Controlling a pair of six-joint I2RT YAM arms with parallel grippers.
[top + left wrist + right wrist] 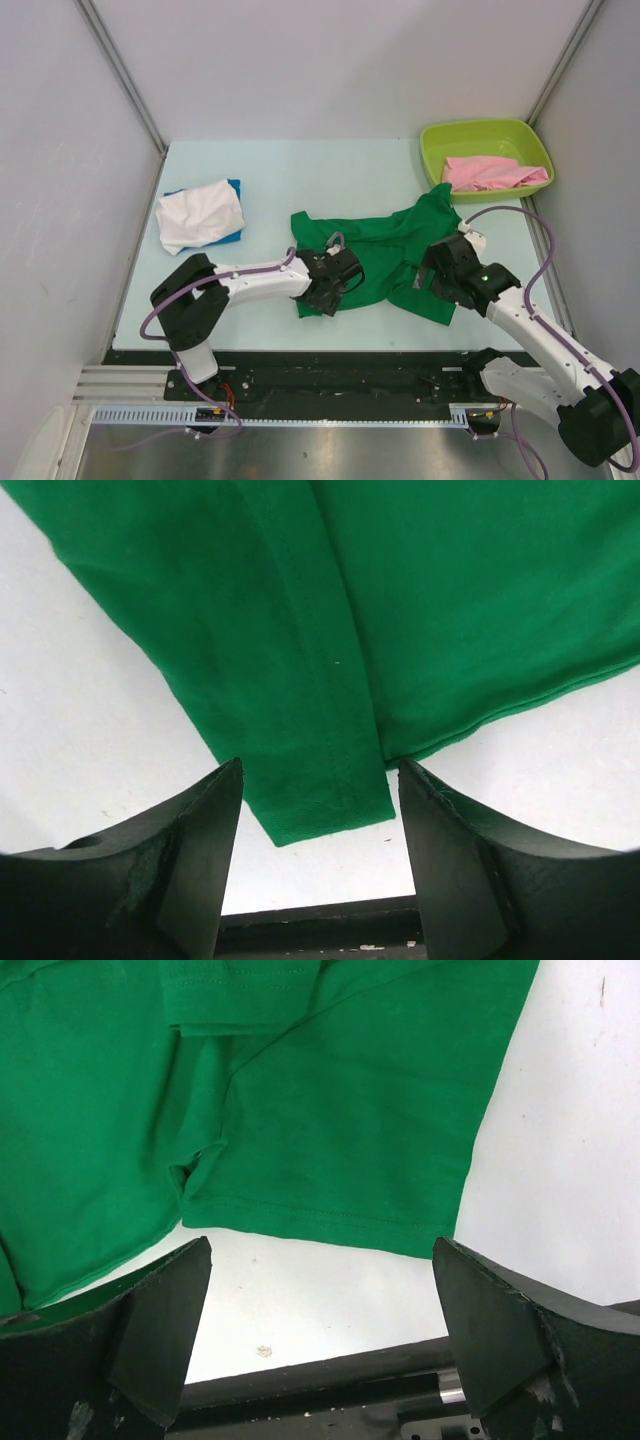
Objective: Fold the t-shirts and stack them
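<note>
**A:** From above, how far along are we?

**B:** Partway, we'd judge. The white shirt (200, 215) lies roughly folded on the blue shirt (236, 186) at the table's (300, 170) far left, and that pile looks done. The green shirt (385, 250) lies spread and rumpled mid-table, not yet folded. The pink shirt (492, 173) is crumpled in the tub (436, 140) at the far right — we see nothing else in there.

**A:** And the left wrist view?

**B:** The left claw (320, 772) has its jaws apart, with a corner of the green shirt lying between them, not pinched.

**A:** The right wrist?

**B:** The right claw (322, 1250) stands wide open just off the green hem by a sleeve, holding nothing. So we reckon two shirts are left to fold and stack — green, then pink.
</note>
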